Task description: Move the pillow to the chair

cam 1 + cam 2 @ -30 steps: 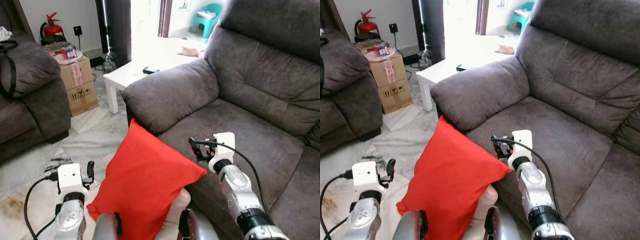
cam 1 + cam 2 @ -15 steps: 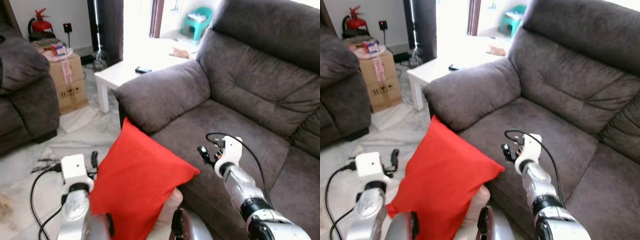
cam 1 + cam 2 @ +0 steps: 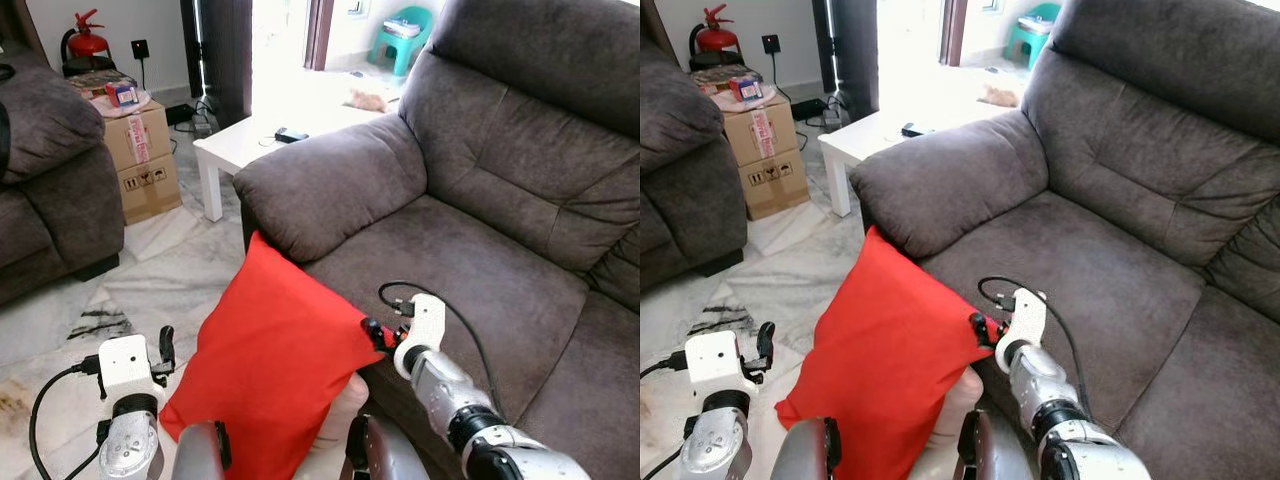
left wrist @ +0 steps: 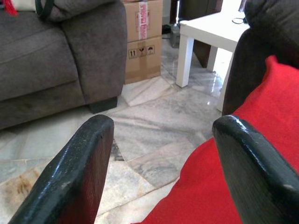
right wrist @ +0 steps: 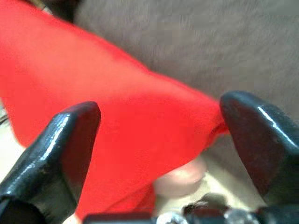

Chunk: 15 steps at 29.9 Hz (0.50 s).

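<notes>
- Standing at about nine o'clock in the head views, a dark grey sofa [image 3: 55, 190] fills the edge of the room, with a cardboard box [image 3: 140, 155] just beside it and a red fire extinguisher [image 3: 85, 45] against the wall near eleven o'clock.
- At seven o'clock the left gripper [image 3: 165, 350] is low over the marble floor [image 3: 170, 280], beside the pillow's lower left edge; I cannot tell whether it touches.
- Its wrist view shows the two fingers [image 4: 79, 172] spread wide, nothing pinched: floor lies in the gap, and the red cloth runs along and behind the finger on the pillow's side.
- At six o'clock the red pillow [image 3: 270, 375] stands tilted on a corner, its top corner against the front of the chair's armrest [image 3: 330, 180] and its right corner against the front edge of the seat.
- At about twelve o'clock a white side table [image 3: 260, 140] stands behind the armrest.
- Just right of centre the right gripper [image 3: 378, 335] is at the pillow's right corner.
- Its wrist view shows the fingers [image 5: 60, 144] apart, with that corner lying between them, not visibly clamped.
- From two to four o'clock spreads the grey chair [image 3: 500, 200], its seat cushion bare.
</notes>
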Motion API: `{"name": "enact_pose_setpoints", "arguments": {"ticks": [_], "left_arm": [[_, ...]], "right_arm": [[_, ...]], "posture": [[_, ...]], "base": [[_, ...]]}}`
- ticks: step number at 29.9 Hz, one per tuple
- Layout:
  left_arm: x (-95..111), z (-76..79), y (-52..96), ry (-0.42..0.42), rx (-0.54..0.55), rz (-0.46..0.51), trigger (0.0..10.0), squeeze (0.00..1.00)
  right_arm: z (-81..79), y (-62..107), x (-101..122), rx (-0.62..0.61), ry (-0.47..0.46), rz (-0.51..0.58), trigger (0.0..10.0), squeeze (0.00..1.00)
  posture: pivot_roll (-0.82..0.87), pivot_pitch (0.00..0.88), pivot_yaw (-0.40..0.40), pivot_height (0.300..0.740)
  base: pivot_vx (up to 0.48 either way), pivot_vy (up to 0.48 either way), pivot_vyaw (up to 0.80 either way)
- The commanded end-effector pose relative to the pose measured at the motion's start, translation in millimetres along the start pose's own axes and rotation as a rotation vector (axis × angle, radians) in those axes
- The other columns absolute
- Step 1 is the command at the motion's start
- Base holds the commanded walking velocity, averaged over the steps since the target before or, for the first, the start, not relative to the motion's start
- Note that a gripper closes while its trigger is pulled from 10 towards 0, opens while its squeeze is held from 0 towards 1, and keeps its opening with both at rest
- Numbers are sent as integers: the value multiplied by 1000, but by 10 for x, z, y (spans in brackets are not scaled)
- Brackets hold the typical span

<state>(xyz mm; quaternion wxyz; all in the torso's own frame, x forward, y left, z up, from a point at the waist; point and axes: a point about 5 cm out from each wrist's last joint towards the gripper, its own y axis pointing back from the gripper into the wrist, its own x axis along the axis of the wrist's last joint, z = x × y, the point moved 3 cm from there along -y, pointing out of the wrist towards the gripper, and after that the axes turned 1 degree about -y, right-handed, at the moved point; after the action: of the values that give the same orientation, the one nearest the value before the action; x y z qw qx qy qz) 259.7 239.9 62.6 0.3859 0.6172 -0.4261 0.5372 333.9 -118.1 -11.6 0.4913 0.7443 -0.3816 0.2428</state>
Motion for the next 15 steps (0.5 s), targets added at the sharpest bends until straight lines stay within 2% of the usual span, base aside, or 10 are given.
{"name": "enact_pose_setpoints", "arguments": {"ticks": [1, 10, 15], "left_arm": [[32, -8, 37, 10, 14, -1, 10000, 0], [77, 48, 104, 21, -28, -7, 10000, 0], [177, 118, 20, 27, -67, 15, 10000, 0]], "right_arm": [[38, 13, -91, -14, -40, -34, 10000, 0], [31, 10, -69, -4, -193, -20, 10000, 0], [86, 20, -30, -22, -243, 9, 10000, 0]], "posture": [[253, 92, -170, 578], [219, 121, -136, 578], [200, 140, -132, 578]], "base": [[0, 0, 0], [0, 0, 0], [0, 0, 0]]}}
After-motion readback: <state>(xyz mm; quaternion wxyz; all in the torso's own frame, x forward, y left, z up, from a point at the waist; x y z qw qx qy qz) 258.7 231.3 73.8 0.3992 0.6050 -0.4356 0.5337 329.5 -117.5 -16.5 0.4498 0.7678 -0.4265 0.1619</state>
